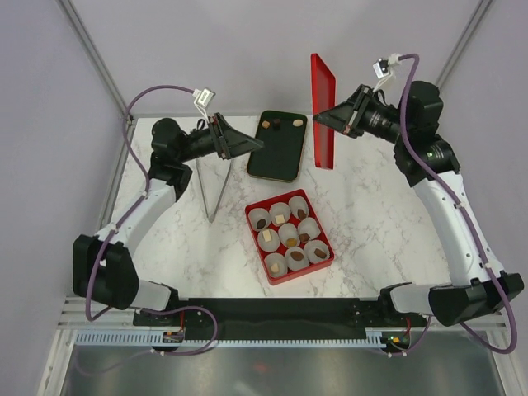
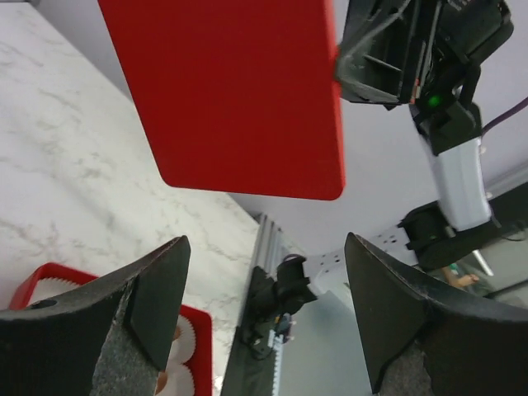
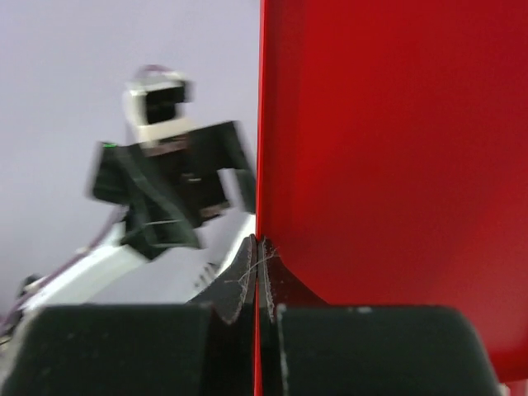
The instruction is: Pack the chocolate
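Chocolate pieces (image 1: 295, 122) lie at the far end of a black tray (image 1: 278, 157). More chocolate (image 1: 297, 256) sits in white paper cups inside a red box (image 1: 272, 272) at the table's centre. My right gripper (image 1: 330, 118) (image 3: 262, 256) is shut on the edge of a red lid (image 1: 323, 99) (image 3: 396, 148) and holds it upright beside the tray. My left gripper (image 1: 247, 147) (image 2: 264, 247) hovers open just left of the tray, facing the lid (image 2: 239, 91), with nothing between its fingers. A corner of the box (image 2: 49, 276) shows in the left wrist view.
A thin metal V-shaped stand (image 1: 213, 188) rests on the marble table (image 1: 371, 214), left of the box. The right arm (image 2: 450, 157) shows behind the lid in the left wrist view. The left arm (image 3: 165, 181) appears blurred in the right wrist view.
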`<state>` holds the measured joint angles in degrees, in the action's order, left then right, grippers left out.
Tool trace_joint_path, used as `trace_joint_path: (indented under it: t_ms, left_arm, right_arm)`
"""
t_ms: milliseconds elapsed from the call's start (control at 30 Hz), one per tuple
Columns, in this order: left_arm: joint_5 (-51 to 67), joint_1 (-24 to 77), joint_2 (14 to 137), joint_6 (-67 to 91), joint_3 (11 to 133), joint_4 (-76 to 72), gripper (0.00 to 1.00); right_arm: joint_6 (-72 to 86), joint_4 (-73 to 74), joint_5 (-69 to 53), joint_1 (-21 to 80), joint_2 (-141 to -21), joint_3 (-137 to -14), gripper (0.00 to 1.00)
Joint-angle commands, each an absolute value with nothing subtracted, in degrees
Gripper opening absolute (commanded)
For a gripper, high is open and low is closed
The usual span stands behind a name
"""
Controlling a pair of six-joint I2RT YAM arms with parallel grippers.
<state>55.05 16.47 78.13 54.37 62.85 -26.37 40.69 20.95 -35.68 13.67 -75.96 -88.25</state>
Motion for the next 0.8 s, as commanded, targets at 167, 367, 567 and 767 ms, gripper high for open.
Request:
trace_joint_path:
  t_ms: [167, 367, 567, 767]
  left_arm:
    - [59.77, 16.52, 93.14, 85.56, 71.88, -71.67, 0.85]
    - [58.89, 17.84, 104.14, 93.08, 81.55, -80.95, 0.85]
    - [57.66, 20.74, 108.27, 86.76, 86.92, -74.36, 0.89]
    - [55.38, 24.78, 112.32, 86.31, 92.10, -72.87, 0.90]
  right_arm:
    - [58.70, -1.13, -45.96, 13.71, -72.60, -95.01, 0.00]
    - [64.06, -6.32, -47.28, 13.97, -73.13, -95.45, 0.00]
    - [67.67, -10.02, -48.34, 14.94, -72.07, -95.01, 0.00]
    - [69.96, -13.09, -49.13, 15.21, -70.06, -94.22, 0.00]
